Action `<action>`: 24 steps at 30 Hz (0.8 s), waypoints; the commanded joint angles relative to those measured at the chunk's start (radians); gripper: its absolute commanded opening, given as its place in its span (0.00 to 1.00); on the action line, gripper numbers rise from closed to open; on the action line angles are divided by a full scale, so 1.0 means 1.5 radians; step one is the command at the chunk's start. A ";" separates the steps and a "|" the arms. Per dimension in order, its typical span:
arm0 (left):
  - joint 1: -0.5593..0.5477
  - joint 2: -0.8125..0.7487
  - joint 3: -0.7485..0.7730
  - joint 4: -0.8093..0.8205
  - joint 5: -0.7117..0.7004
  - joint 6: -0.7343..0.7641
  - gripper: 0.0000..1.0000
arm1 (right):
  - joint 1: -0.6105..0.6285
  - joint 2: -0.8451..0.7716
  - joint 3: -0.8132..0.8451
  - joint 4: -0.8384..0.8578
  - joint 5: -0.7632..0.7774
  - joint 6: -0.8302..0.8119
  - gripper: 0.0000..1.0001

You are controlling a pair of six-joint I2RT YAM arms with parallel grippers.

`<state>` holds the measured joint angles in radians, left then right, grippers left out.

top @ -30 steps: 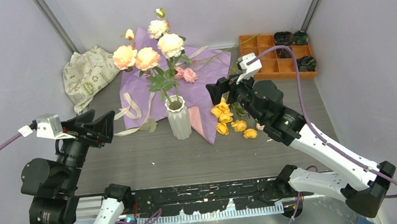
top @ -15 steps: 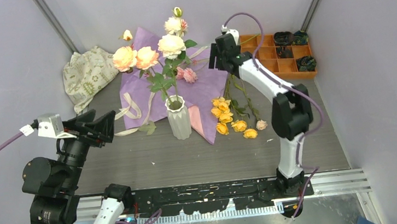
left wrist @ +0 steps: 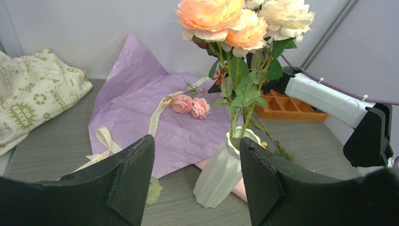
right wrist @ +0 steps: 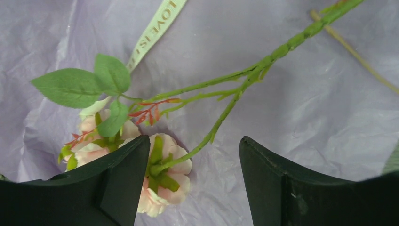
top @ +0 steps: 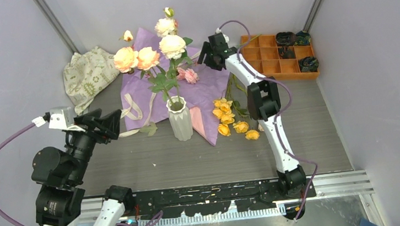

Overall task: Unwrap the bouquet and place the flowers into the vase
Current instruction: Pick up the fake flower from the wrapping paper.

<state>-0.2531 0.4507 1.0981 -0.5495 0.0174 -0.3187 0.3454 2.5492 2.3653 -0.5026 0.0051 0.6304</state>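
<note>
Vase (top: 179, 120) ribbed, wht; paper (top: 212, 89) crinkly.

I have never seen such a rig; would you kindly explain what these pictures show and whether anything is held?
Two robot arms are bolted at the near edge of a table. The wide picture comes from a fixed camera above and behind them; the other two from cameras on each wrist, black fingers showing. On the table: a white vase holding roses, spread purple paper with ribbon and pink roses, yellow roses, an orange tray, a cloth bag. The left end effector is open and empty. The right end effector, also open, hovers over a pink rose stem without gripping it.
</note>
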 commanded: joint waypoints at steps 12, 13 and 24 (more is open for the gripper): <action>0.001 0.003 -0.007 0.025 -0.031 0.027 0.67 | -0.016 0.075 0.048 0.111 -0.034 0.118 0.23; 0.001 0.003 -0.005 0.024 -0.031 0.027 0.67 | -0.016 0.074 0.048 0.113 -0.035 0.119 0.16; 0.000 -0.005 -0.001 0.022 -0.021 0.020 0.67 | -0.012 -0.250 -0.354 0.328 -0.025 0.106 0.01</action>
<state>-0.2535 0.4561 1.0756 -0.5491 -0.0116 -0.2985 0.3225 2.4496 1.9728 -0.1902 -0.0498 0.8154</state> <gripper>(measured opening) 0.670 0.074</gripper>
